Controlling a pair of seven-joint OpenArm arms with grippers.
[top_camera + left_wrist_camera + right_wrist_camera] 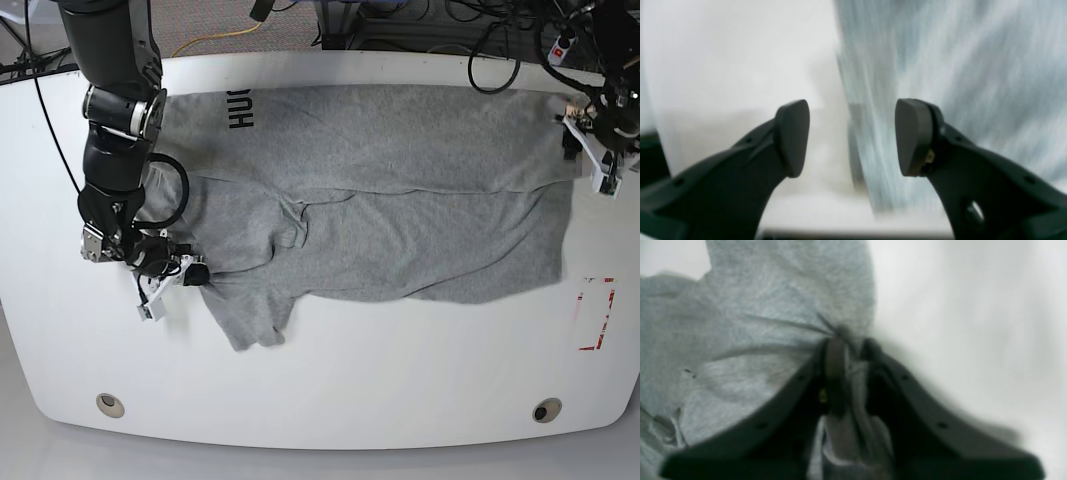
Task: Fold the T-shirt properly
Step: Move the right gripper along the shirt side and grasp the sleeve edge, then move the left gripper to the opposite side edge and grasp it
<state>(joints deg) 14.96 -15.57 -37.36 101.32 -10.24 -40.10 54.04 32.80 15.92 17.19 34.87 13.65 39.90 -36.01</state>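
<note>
The light grey T-shirt (400, 210) lies spread across the white table, with black lettering (240, 108) at its far left. My right gripper (195, 272) is at the shirt's left side, shut on a pinch of grey fabric near the sleeve. The right wrist view shows its jaws (848, 346) closed on bunched cloth (773, 306). My left gripper (572, 140) is at the shirt's far right edge. In the left wrist view it (851, 133) is open, and the shirt's blurred edge (957, 66) runs between the fingers without being held.
The white table (400, 370) has a red-and-white marking (597, 315) at the right. Two round fittings (110, 404) (545, 410) sit near the front edge. Cables (480, 40) lie beyond the back edge.
</note>
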